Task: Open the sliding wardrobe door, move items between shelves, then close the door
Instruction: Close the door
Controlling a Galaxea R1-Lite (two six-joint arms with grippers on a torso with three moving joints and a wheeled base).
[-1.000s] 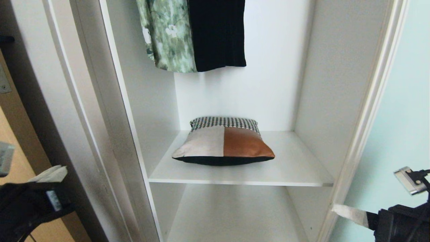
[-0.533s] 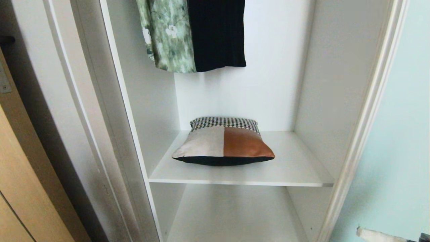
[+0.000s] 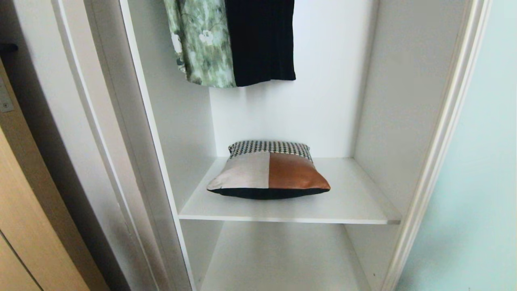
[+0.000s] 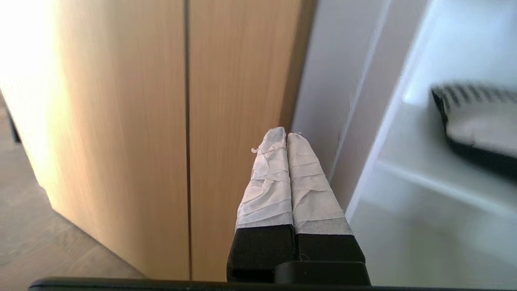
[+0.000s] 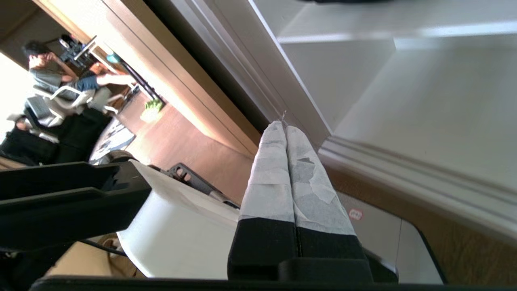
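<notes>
The wardrobe stands open, with the sliding wardrobe door (image 3: 480,169), pale blue-green glass in a white frame, pushed to the right. A square cushion (image 3: 268,171) with beige, rust-brown and houndstooth patches lies flat on the upper white shelf (image 3: 355,202). Below it is a bare shelf (image 3: 282,258). Neither arm shows in the head view. My left gripper (image 4: 286,135) is shut and empty, low beside the wardrobe's left side, where the cushion (image 4: 476,121) shows off to one side. My right gripper (image 5: 284,127) is also shut and empty, low near the wardrobe's bottom frame.
A green floral garment (image 3: 198,44) and a black one (image 3: 260,40) hang above the cushion. A tan wood-grain door (image 3: 24,226) stands left of the wardrobe. The right wrist view shows my white base (image 5: 181,230) and a seated person (image 5: 44,68) far off.
Both arms have dropped out of the head view: the left gripper from the lower left corner, the right from the lower right. The cushion and door have not moved.
</notes>
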